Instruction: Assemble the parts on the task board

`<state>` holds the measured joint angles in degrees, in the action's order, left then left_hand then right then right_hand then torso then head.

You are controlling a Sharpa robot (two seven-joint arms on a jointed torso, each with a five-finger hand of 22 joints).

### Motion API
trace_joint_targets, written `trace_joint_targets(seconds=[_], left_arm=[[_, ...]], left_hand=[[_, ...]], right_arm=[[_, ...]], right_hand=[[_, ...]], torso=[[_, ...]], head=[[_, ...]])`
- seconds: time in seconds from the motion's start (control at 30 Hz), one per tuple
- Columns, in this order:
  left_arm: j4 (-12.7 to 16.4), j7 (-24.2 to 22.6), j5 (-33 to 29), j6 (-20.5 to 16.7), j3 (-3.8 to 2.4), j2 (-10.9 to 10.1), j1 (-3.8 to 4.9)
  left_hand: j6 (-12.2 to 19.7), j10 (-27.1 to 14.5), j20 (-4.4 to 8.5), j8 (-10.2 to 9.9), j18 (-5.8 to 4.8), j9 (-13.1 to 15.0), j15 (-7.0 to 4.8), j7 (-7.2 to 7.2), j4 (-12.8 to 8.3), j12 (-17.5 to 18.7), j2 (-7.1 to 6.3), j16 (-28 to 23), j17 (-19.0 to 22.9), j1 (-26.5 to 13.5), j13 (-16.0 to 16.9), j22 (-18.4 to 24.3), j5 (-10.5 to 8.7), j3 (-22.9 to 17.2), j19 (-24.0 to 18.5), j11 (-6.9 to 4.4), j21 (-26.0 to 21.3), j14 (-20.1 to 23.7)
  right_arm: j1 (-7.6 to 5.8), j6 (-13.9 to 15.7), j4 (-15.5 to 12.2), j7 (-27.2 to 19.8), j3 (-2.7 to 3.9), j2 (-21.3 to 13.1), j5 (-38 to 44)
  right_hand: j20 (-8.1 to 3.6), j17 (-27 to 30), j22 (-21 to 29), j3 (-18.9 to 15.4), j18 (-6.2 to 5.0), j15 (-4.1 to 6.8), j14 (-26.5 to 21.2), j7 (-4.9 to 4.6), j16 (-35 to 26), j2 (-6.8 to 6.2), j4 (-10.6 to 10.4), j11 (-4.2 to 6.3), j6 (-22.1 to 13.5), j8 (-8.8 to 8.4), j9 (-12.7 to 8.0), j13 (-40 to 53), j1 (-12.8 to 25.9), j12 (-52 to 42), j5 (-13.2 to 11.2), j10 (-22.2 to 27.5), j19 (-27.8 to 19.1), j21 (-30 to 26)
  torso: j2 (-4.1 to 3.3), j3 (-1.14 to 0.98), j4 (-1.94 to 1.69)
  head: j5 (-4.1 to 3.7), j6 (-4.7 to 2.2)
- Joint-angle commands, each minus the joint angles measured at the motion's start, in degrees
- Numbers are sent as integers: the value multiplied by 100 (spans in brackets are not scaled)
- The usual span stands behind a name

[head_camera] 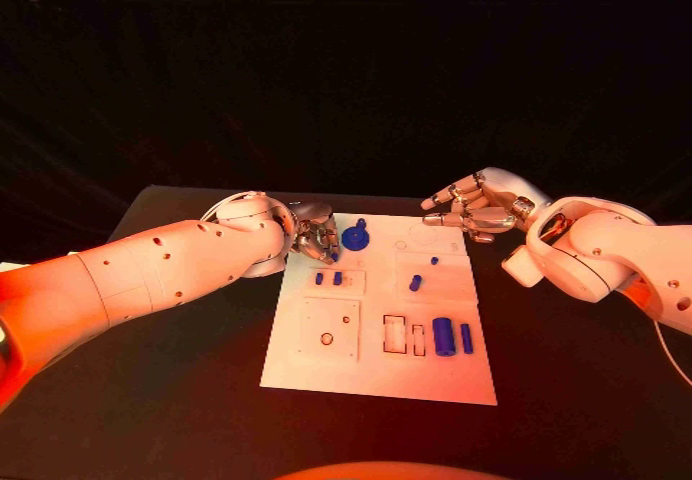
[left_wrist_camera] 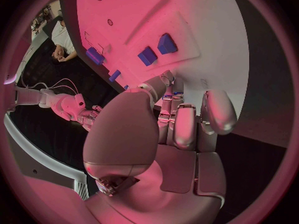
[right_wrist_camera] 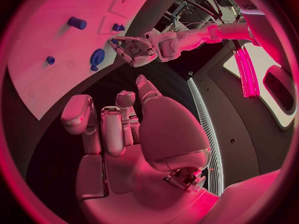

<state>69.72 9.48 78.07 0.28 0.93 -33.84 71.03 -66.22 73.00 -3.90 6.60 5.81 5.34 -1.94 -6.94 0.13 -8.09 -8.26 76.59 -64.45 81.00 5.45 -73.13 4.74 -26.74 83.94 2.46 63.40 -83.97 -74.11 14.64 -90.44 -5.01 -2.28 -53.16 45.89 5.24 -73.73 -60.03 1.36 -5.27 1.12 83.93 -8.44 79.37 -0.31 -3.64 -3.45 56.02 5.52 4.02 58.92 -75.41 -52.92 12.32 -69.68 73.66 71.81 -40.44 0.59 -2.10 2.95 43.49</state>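
Observation:
The white task board (head_camera: 378, 372) lies in the middle of the black table. On it are a round blue part (head_camera: 356, 239), two small blue blocks (head_camera: 329, 279) (left_wrist_camera: 156, 50), two small pegs (head_camera: 415, 283) and two blue cylinders (head_camera: 453, 337) beside slots. My left hand (head_camera: 315, 238) (left_wrist_camera: 181, 119) hovers over the board's far left corner with its fingers bent down. A bit of blue (left_wrist_camera: 177, 93) shows at its fingertips; whether it is held is unclear. My right hand (head_camera: 469, 208) (right_wrist_camera: 118, 129) floats past the board's far right corner, fingers loosely apart and empty.
The black table (head_camera: 173, 400) extends to both sides of the board. In the right wrist view the left hand (right_wrist_camera: 134, 50) shows across the board (right_wrist_camera: 56, 74), next to the round blue part (right_wrist_camera: 97, 57).

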Motion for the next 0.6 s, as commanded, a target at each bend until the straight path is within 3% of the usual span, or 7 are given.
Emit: trace_joint_targets(seconds=[0.03,0.6], left_arm=[[-32,45,28,131,5,33,-14],[-70,95,54,168,12,30,-41]], left_hand=[[-34,43,42,-18,-74,-5,-17,17,-18,39,6,13,8,-53,5,6,-32,-16,170,15,3,-159],[51,-9,30,-107,-76,-35,4,-24,-52,129,-38,8,34,-103,5,-5,-29,-37,157,49,-1,-149]], right_arm=[[5,-78,-11,-20,0,2,37],[5,-55,-12,-13,0,-27,38]], right_hand=[[-4,9,5,-44,-103,-17,246,0,-37,38,1,8,-35,27,-1,10,2,-19,32,20,-28,-29],[-4,20,38,-55,-109,-17,244,-2,-47,41,2,7,-40,27,-2,-22,-8,13,27,43,-43,-52]], torso=[[-2,0,6],[8,4,-9]], head=[[-8,8],[-30,29]])
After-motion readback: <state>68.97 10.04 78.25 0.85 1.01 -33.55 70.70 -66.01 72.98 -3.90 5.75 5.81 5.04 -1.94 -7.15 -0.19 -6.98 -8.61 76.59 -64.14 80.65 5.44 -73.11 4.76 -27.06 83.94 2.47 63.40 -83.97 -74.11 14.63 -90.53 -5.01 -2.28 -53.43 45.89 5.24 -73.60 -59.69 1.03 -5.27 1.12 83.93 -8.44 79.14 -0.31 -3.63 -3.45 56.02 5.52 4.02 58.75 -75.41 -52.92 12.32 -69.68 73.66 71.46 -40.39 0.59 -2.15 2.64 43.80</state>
